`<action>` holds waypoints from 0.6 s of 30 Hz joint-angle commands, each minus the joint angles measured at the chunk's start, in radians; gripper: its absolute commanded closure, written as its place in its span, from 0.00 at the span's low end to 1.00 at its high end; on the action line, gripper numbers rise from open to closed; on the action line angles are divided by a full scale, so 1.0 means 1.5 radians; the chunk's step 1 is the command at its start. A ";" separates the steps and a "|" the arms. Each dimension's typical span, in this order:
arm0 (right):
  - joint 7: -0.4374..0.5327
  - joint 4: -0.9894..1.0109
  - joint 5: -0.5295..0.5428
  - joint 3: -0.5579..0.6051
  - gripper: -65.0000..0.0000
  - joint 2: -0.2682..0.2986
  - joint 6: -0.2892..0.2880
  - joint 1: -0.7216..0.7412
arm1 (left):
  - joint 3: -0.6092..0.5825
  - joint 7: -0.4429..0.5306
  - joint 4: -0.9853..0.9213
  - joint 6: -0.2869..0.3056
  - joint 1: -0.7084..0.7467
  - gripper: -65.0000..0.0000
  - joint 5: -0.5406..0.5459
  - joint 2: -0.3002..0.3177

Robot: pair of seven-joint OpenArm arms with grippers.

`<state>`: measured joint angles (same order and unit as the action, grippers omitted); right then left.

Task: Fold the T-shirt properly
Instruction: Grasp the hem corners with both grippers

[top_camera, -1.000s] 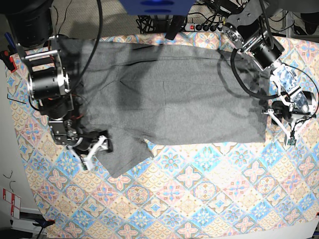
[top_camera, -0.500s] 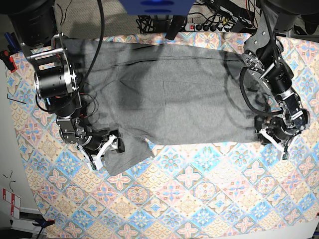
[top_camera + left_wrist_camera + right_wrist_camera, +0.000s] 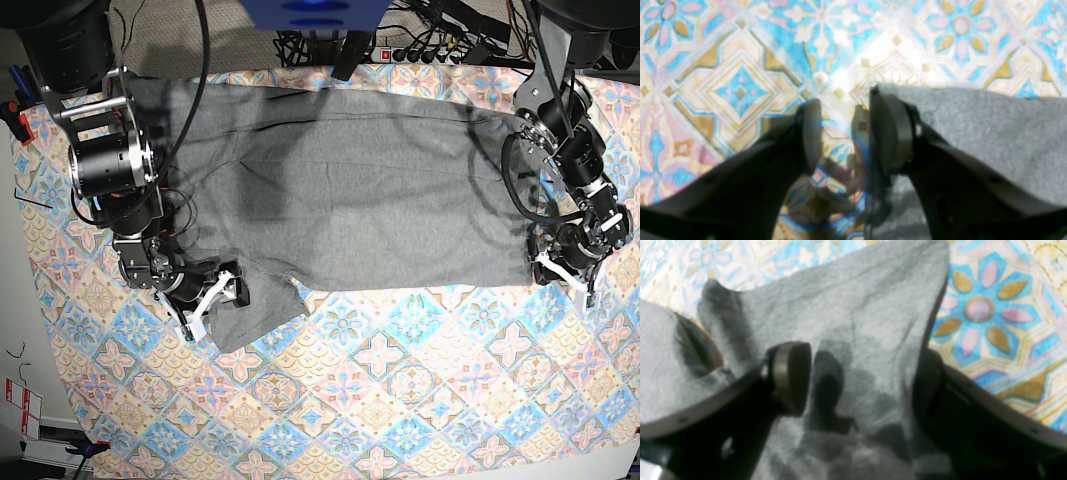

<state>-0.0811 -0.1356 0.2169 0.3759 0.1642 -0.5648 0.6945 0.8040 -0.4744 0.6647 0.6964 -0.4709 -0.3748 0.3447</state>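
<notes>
1. Compared with the earlier base views, the left gripper (image 3: 563, 268) is now found lower and closer to the hem corner of the T-shirt (image 3: 340, 190), while the right gripper (image 3: 212, 298) is found further in over the sleeve (image 3: 250, 315).
2. The T-shirt is laid flat across the far half of the patterned tablecloth (image 3: 400, 390), with its hem toward the left arm and its sleeve toward the right arm.
3. The left gripper (image 3: 843, 133) is seen with its jaws apart by a moderate gap. One finger (image 3: 890, 133) is placed over the grey hem edge and the other over bare tablecloth; no fabric is pinched yet.
4. The right gripper (image 3: 860, 380) is seen with its jaws wide apart, straddling the sleeve, with one jaw near the sleeve's edge. Nothing is clamped.
5. For a good grasp, the lower finger should be slid under the fabric edge before closing, so that cloth from the T-shirt only is taken.
6. Both corners should be gripped before lifting, so that the fold line is kept straight.
7. The tablecloth lies directly beneath each grasp point and could be caught by mistake.
8. Cables (image 3: 440, 45) and a power strip are noted beyond the far edge, clear of the work.
</notes>
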 commanded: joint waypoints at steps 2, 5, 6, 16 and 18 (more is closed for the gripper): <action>-0.042 0.003 -0.013 0.003 0.32 -0.001 -0.009 0.003 | 0.000 0.013 0.011 0.001 -0.018 0.57 0.006 0.013; -0.042 0.003 -0.013 0.003 0.32 -0.001 -0.009 0.002 | 0.000 0.014 0.008 0.001 -0.014 0.57 0.005 0.013; -0.042 0.003 -0.013 0.003 0.32 -0.001 -0.009 0.000 | 0.000 0.014 0.006 0.001 -0.014 0.57 0.005 0.013; -0.042 -0.001 -0.013 0.000 0.32 -0.001 -0.010 -0.001 | -0.051 0.057 -0.158 0.001 -0.026 0.58 0.004 0.016; -0.042 -0.001 -0.013 0.002 0.32 -0.008 -0.011 0.000 | -0.051 0.057 -0.163 0.001 -0.026 0.58 0.004 0.014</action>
<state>-0.0811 -0.1394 0.2173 0.3733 0.1627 -0.5709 0.6907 0.7296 -0.3470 0.4206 0.6888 -0.5053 -0.3466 0.3550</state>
